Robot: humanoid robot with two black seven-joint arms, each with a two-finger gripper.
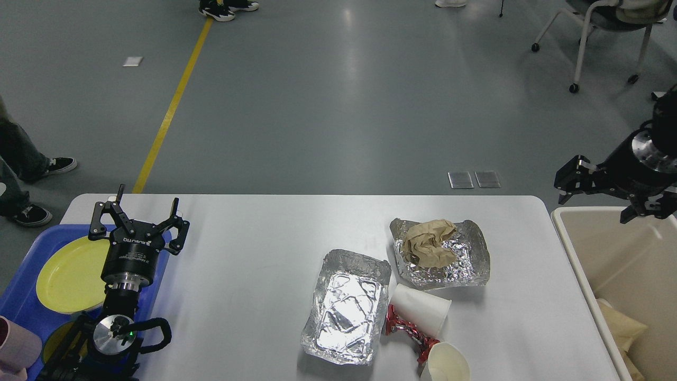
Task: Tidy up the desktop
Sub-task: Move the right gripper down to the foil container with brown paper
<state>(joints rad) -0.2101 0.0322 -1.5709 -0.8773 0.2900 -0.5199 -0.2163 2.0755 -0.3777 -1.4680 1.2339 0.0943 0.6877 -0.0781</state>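
The white desktop (254, 254) holds an empty foil tray (346, 306), a second foil tray (465, 259) with crumpled brown paper (427, 244) in it, a white paper cup on its side (420, 310), a red wrapper (403, 331) and another paper cup (444, 364) at the front edge. My left gripper (138, 212) is open and empty above the table's left edge, by the blue tray. My right gripper (600, 198) is open and empty, raised above the far rim of the beige bin, right of the table.
A blue tray (21, 296) at the left holds a yellow plate (71, 274) and a pink cup (16, 350). The beige bin (603, 248) at the right holds brown paper (621, 323). A chair (597, 32) and people's feet (31, 211) stand on the grey floor beyond.
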